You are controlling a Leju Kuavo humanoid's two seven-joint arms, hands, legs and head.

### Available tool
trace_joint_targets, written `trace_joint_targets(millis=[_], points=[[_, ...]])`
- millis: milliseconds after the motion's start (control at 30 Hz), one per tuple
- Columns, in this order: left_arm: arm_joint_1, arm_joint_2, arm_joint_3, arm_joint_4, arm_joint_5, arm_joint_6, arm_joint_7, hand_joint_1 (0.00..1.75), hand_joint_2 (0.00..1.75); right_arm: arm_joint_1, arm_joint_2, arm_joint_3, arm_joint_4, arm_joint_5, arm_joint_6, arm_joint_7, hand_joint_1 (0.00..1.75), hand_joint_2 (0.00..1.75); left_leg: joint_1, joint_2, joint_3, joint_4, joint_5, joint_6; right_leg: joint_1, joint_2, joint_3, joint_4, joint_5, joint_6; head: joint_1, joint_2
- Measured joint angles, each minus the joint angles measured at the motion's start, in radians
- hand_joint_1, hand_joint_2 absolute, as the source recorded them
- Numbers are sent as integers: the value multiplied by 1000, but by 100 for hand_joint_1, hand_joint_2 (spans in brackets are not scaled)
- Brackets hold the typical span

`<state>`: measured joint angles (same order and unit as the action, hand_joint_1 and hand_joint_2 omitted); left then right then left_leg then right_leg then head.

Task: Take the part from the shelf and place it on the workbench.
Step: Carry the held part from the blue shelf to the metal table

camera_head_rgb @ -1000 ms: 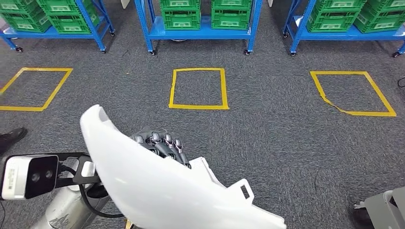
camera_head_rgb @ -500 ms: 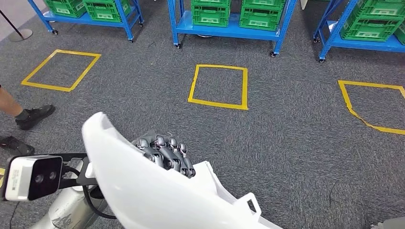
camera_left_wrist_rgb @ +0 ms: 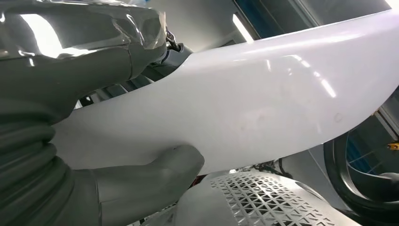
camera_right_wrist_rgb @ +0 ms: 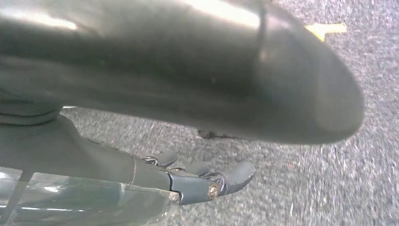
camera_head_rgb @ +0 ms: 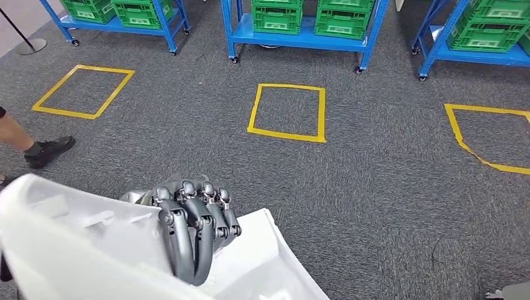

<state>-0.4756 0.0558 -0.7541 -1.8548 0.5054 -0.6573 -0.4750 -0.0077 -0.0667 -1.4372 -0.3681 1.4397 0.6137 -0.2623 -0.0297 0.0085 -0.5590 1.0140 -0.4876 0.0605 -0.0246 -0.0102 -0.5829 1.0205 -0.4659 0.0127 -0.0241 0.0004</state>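
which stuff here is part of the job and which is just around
Job: white part, gripped by the left hand; blue shelves.
Just around: green crates, yellow floor squares, a person's shoe, right hand holding nothing.

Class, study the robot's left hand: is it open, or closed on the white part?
Closed on it. In the head view the left hand has its dark fingers curled over the white part's edge; the wrist view shows the thumb pressed beneath.

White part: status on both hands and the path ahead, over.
Left hand grips the white part, fingers curled over its edge. Right hand holds nothing, fingers apart. Grey carpet ahead; a person's foot at far left.
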Motion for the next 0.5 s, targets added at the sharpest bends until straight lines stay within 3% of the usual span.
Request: trace_joint_targets(millis=[100, 133, 200, 267, 300, 367, 400, 433, 500], points=[[-1, -1, 8, -9, 1, -1, -1, 175, 175, 0, 1, 0, 1, 2, 0, 0, 0, 0, 5, -2, 23, -44, 27, 4, 7, 0, -9, 13, -9, 8, -1, 0], [-1, -1, 9, -11, 1, -1, -2, 175, 175, 0, 0, 0, 1, 3, 0, 0, 0, 0, 8, -2, 31, -61, 38, 5, 10, 2, -26, 49, -27, 6, 0, 0], [2, -2, 9, -12, 0, -1, -2, 175, 175, 0, -4, 0, 1, 3, -1, 0, 0, 0, 10, -3, 30, -68, 46, 7, 9, 7, -85, 174, -80, 2, 2, 0], [7, -2, 9, -12, -1, -1, -2, 175, 175, 1, -7, 0, 1, 4, -1, 0, 0, 0, 11, -5, 25, -63, 47, 6, 4, 9, -131, 265, -105, 12, 3, 0], [8, -2, 9, -12, -1, -1, -2, 175, 175, 1, -8, 0, 1, 4, -1, 1, 0, 0, 13, -6, 22, -59, 47, 4, 0, 9, -128, 256, -95, 24, 3, 0], [8, -2, 9, -12, 0, -1, -2, 175, 175, 0, -9, 0, 1, 5, -2, 1, 0, 0, 17, -10, 13, -40, 41, -5, -11, 8, -71, 134, -41, 50, 4, 0], [8, -2, 9, -12, 0, -1, -3, 175, 175, -1, -10, 0, 1, 5, -2, 1, 0, 0, 17, -12, 4, -25, 35, -13, -13, 9, -42, 73, -17, 57, 5, 0], [9, -2, 10, -12, 0, -2, -3, 175, 175, -3, -10, 0, 1, 5, -3, 1, 0, 0, 16, -13, -7, -9, 29, -20, -15, 10, -25, 34, -2, 54, 6, 0], [10, -3, 13, -12, 1, -4, -4, 175, 175, -5, -9, 0, 2, 6, -5, 2, 0, 0, 13, -15, -25, 12, 24, -29, -12, 12, -26, 23, 7, 37, 5, 0]])
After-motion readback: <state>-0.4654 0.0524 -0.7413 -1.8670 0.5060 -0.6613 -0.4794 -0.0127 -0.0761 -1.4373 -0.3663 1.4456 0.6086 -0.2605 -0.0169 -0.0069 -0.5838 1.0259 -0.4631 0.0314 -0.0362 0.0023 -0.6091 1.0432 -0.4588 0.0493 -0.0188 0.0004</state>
